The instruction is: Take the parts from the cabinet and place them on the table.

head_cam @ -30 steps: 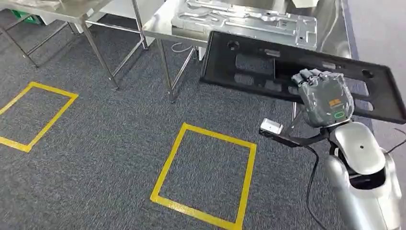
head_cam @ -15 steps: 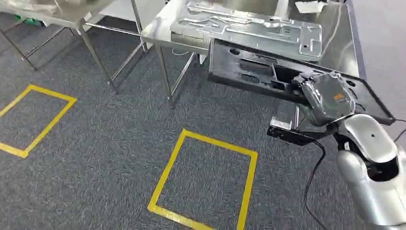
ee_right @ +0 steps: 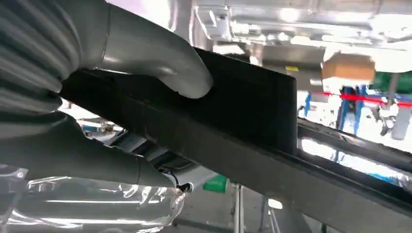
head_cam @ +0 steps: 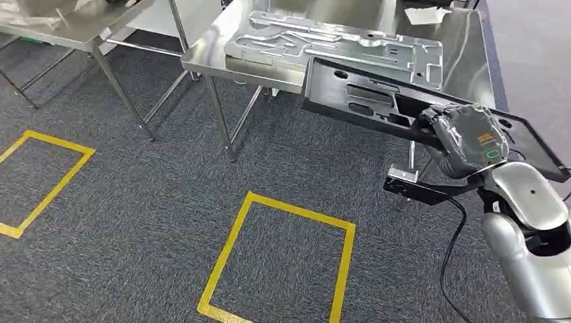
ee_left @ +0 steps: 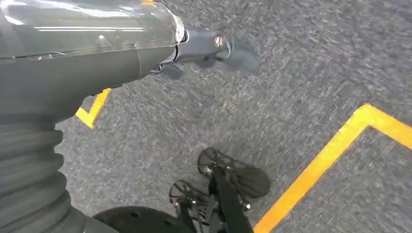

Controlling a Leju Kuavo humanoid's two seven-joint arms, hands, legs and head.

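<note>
Carrying a long black panel (head_cam: 377, 101) one-handed is what worries me. The right hand (head_cam: 464, 138) has its thumb clamped over the near edge, gripping near the middle of its length, so the panel sticks out on both sides of the hand over the edge of the steel table (head_cam: 471, 60). That's a lot of leverage on one grip; my guess is it could twist or slide out if the arm jerks.

Second worry: the far end of the panel sits just beside a silver stamped metal part (head_cam: 337, 42) already lying on the table, maybe over its edge, hard to tell. Set down carelessly, the panel could land on it or shove it toward the table's edge.

The left hand (ee_left: 214, 46) hangs over the carpet holding nothing; whether its fingers are spread or curled I can't tell. So there's no second support if the panel tips.
</note>
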